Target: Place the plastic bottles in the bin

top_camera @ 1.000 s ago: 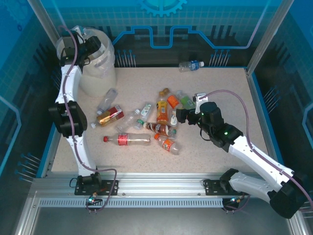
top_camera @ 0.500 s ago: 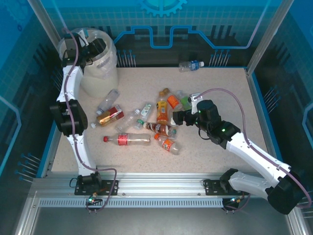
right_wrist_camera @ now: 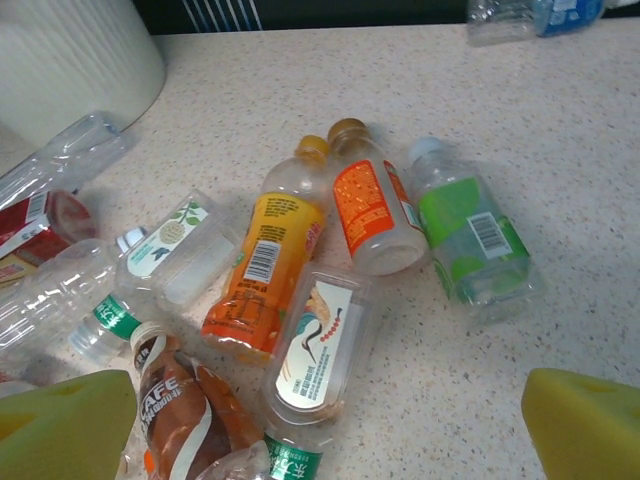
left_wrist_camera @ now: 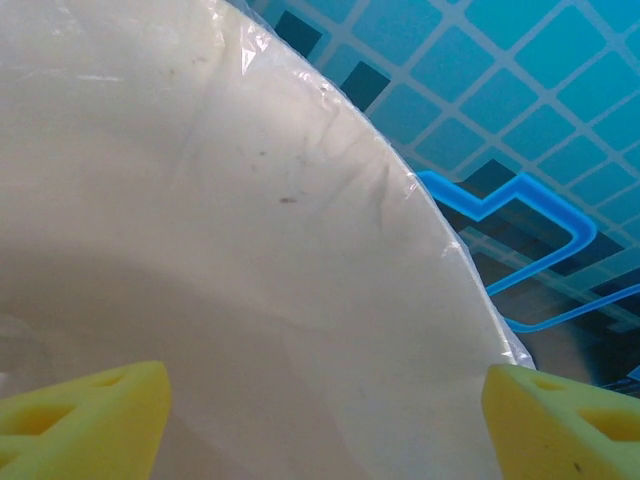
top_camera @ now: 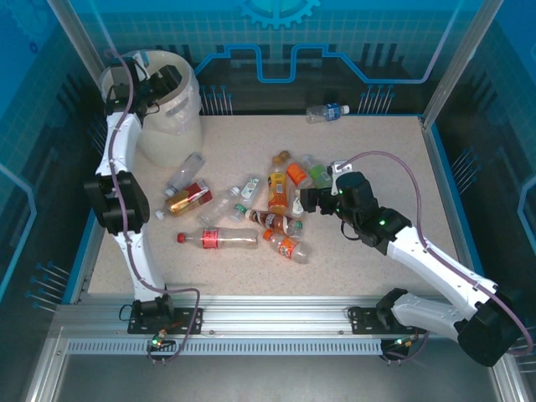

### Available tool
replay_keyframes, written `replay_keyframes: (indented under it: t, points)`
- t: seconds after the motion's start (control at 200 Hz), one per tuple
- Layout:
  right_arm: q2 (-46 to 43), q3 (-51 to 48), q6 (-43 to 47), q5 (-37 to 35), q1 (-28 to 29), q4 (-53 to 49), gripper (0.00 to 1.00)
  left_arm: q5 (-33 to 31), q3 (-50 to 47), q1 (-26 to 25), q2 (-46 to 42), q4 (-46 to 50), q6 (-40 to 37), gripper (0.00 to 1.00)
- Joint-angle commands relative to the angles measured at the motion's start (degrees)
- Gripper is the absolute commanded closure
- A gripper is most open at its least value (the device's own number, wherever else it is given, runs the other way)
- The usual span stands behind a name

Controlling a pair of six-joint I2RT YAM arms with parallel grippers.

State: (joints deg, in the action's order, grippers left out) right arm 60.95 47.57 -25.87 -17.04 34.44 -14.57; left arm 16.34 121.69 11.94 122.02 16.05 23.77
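The bin [top_camera: 172, 126], cream-white with a clear liner, stands at the far left corner of the bench [top_camera: 394, 167]. The left pincer [top_camera: 157, 84] hangs over its mouth. In the left wrist view its yellow pads [left_wrist_camera: 90, 420] stand wide apart with nothing between them, and the bin's lined inner wall lies beneath.

Just right of the bin a clear bottle [top_camera: 182, 171] lies on its side, with a red-labelled bottle [top_camera: 189, 198] nearer. Nearer again lies a long bottle with a red cap [top_camera: 219, 239].

In mid-bench is a loose heap of bottles. In the right wrist view 3 lie side by side with caps pointing far: a yellow-orange bottle [right_wrist_camera: 262, 262], an orange-labelled bottle [right_wrist_camera: 370, 205] and a green-labelled bottle [right_wrist_camera: 468, 235]. A white-labelled clear bottle [right_wrist_camera: 320, 345] touches the yellow-orange one's near end, and a brown-labelled bottle [right_wrist_camera: 180, 410] lies to its left.

The right pincer [top_camera: 306, 199] hangs well above the bench just right of this heap, spread fully and gripping nothing.

A blue-labelled bottle [top_camera: 327, 111] lies alone at the far edge, well apart from the others.
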Motion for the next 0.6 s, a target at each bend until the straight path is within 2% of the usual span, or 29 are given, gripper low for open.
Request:
replay_keyframes:
  t: [0.0, 0.1, 0.255, 0.365, 0.595]
  points:
    - [-1.2, -2.5, -5.7, -2.4, -0.8, -2.4, 0.00, -2.4, -2.3, 0.1, -7.1, 0.7, 0.8, 0.15]
    - [-1.2, -4.7, -6.0, 1.8, -0.9, -2.8, 0.00, -3.4, -7.0, 0.0, -12.0, -0.7, 2.3, 0.11]
    - [-2.0, -8.3, 0.5, 8.8, -0.3, -3.2, 0.00, -5.5, -17.2, -0.7, -20.6, -4.6, 4.5, 0.02]
    - [-2.5, -10.1, 5.0, 13.2, 1.3, -4.5, 0.00, -6.5, -23.4, -1.7, -26.2, -6.3, 4.6, 0.01]
    - [-2.2, -12.9, 9.3, 12.3, 7.0, -4.9, 0.00, -6.4, -35.2, -5.7, -36.9, -7.2, 5.7, 0.01]
